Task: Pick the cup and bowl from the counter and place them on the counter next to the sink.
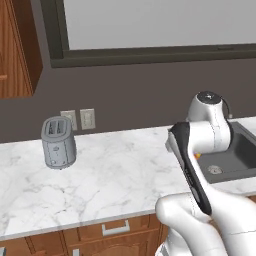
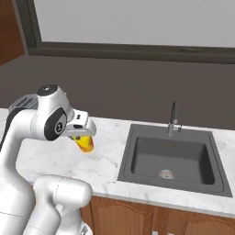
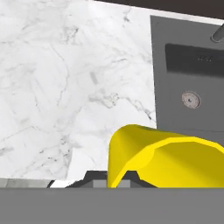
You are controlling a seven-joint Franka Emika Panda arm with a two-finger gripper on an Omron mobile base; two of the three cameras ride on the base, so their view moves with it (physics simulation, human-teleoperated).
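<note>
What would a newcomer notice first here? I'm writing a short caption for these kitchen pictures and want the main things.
The white robot arm stands out, its gripper shut on a yellow cup held above the marble counter, just left of the sink. That dark grey sink, with its slim faucet, is set into the counter's right part. Farther left, a grey toaster stands near the wall outlets.

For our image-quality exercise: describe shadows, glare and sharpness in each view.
Left base view: flat, even light, only a faint shadow under the toaster. Right base view: no glare on the sink; cup shaded beneath the pincer. Hand view: cup close and large, edges sharp.
</note>
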